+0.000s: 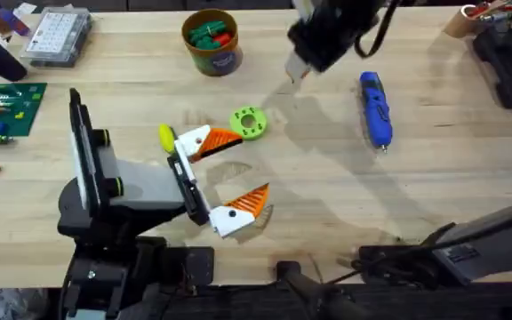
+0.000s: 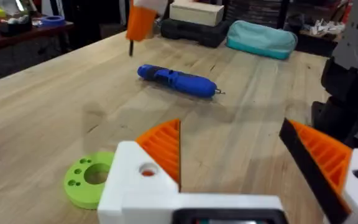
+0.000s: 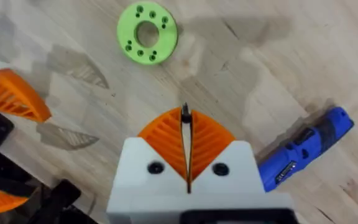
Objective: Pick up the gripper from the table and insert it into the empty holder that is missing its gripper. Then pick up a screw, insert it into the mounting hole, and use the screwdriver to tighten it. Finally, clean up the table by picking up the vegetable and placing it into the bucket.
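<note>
A lime-green disc lies flat mid-table. My left gripper [image 1: 230, 175] [image 2: 241, 158] stands open just on the near side of it, nothing between its orange pads. The blue screwdriver [image 1: 374, 108] [image 2: 178, 81] [image 3: 303, 152] lies on the table to the right. Between the disc and the screwdriver, my right gripper [image 1: 296, 69] [image 2: 143, 22] [image 3: 186, 124] hangs raised above the table, shut on a thin dark screw [image 3: 185, 114] [image 2: 130, 48] that pokes out past its tips. The bucket [image 1: 212, 53] stands at the back, holding green and red items. The holder is in view on my left gripper.
A clear parts box [image 1: 56, 36] and a green circuit board [image 1: 7, 107] sit at the far left. A black case [image 1: 509, 62] is at the back right, with a teal pouch [image 2: 261, 38] and a white box [image 2: 196, 11] beyond the screwdriver.
</note>
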Robot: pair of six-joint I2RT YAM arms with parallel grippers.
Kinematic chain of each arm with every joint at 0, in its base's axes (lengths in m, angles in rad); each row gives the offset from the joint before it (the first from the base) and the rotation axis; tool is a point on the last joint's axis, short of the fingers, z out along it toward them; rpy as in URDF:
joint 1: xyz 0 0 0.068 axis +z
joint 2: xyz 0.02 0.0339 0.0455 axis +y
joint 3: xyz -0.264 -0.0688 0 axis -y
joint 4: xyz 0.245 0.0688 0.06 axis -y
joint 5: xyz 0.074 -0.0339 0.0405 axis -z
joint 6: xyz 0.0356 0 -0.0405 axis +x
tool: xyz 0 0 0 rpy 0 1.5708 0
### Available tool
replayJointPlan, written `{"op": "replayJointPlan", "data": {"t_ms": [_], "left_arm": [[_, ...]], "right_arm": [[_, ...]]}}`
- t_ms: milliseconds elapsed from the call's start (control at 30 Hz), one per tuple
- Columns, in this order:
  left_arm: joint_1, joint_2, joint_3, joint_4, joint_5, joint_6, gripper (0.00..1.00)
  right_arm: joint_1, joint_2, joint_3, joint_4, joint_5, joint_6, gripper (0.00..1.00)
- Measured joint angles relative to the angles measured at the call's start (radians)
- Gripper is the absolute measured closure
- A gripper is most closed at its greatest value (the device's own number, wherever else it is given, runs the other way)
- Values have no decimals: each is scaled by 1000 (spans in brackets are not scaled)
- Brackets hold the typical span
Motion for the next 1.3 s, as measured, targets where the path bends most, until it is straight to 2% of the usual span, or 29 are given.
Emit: {"op": "replayJointPlan", "data": {"t_ms": [200,367,733,1000,1300], "left_arm": [[0,0,0,0,0,0,10],[0,0,0,0,0,0,10],[0,0,0,0,0,0,10],[0,0,0,0,0,0,10],[0,0,0,0,0,0,10]], "right_arm": [[21,-3,118,-74,0,-1,997],[89,-3,164,-98,9,-18,997],[305,-3,171,-100,42,-74,997],[374,-1,187,-55,45,-87,997],[402,96,447,-184,46,-108,997]]}}
